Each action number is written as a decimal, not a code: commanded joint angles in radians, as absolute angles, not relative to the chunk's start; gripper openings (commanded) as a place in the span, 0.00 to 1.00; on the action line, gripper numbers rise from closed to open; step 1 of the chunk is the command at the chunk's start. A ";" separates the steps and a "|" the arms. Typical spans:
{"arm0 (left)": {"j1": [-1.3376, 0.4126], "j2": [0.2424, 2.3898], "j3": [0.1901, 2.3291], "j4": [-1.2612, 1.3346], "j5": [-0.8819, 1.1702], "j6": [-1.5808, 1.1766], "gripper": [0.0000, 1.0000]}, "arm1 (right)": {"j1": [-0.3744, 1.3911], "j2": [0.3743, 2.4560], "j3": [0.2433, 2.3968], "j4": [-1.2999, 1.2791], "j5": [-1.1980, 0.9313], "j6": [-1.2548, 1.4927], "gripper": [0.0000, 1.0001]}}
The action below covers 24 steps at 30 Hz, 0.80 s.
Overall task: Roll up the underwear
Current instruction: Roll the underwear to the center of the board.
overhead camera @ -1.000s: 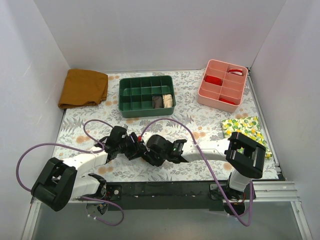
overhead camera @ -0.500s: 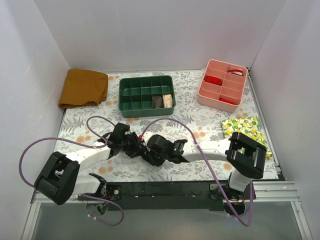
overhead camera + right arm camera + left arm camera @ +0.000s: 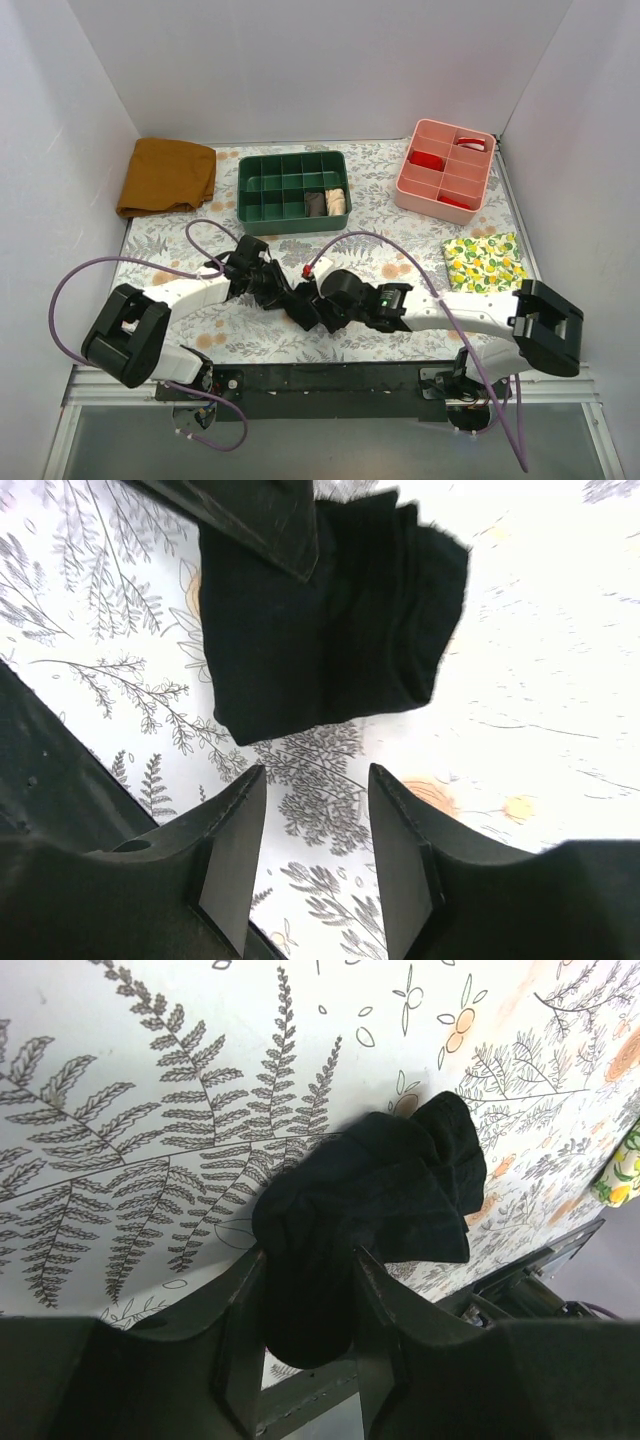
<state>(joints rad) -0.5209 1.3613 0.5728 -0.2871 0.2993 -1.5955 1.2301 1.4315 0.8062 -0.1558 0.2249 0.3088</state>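
My left gripper (image 3: pixel 310 1256) is clamped on the underwear, a soft black crumpled fabric bundle (image 3: pixel 380 1185). One finger presses each side of a fold, and the rest of the cloth bunches out past my fingertips onto the fern-and-flower printed table cover (image 3: pixel 150 1080). My right gripper (image 3: pixel 315 778) stands with its fingers apart and only the table cover between them. Its tips sit just short of the near edge of the bundle, which from that wrist shows as a thick, layered wad. One of my left fingers (image 3: pixel 262 520) lies over the wad's far corner.

The underwear sits on the table on my side of the dark green plastic compartment tray (image 3: pixel 262 188), well apart from it and roughly in line with its middle. My two wrists meet there from either side. In the tray's near right compartments are a dark rolled piece (image 3: pixel 315 204) and a cream rolled piece (image 3: pixel 337 200), side by side. Left of the tray lies a mustard-brown folded cloth (image 3: pixel 165 177). Right of it is a pink plastic compartment tray (image 3: pixel 440 125), and a yellow lemon-print cloth (image 3: pixel 483 260) lies further right and nearer to me
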 commanded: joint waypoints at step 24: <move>-0.523 1.697 0.818 -0.549 0.394 -1.424 0.00 | 1.434 1.658 1.014 -0.201 0.607 0.204 0.57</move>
